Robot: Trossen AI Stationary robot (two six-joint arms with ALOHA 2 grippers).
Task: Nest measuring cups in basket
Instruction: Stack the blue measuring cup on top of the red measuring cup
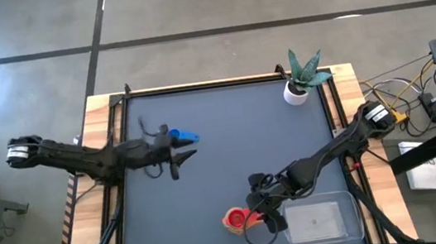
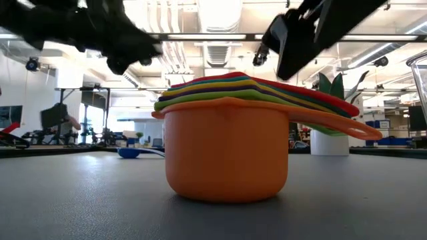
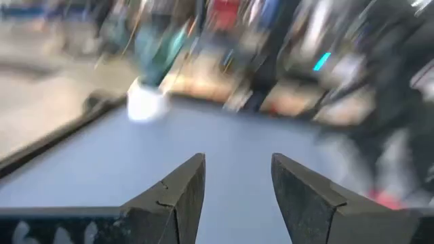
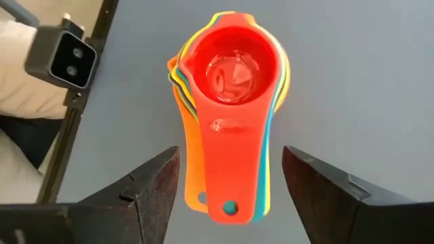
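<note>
I am seeing the basket (image 1: 320, 219) sitting at the surface's near edge, toward its right corner, with nothing showing through its clear walls. Just beside its left side a nested stack of cups (image 1: 236, 219) is standing on the bare surface (image 1: 230, 154): the orange cup (image 2: 227, 157) is carrying the others, and the red cup (image 4: 232, 71) is lying on top, its handle fanned over the rest. One blue cup (image 1: 183, 135) is lying well apart, toward the left side of the surface, outside the stack.

My right gripper (image 4: 230, 186) is hanging just above the stack's handles with its fingers (image 4: 152, 186) apart on either side of them, touching nothing as far as I can tell. My left gripper (image 1: 181, 149) is reaching in from the left edge near the blue cup, its fingers (image 3: 180, 196) spread with only bare surface between them. A white plant pot (image 1: 296, 91) is standing at the far right corner.
</note>
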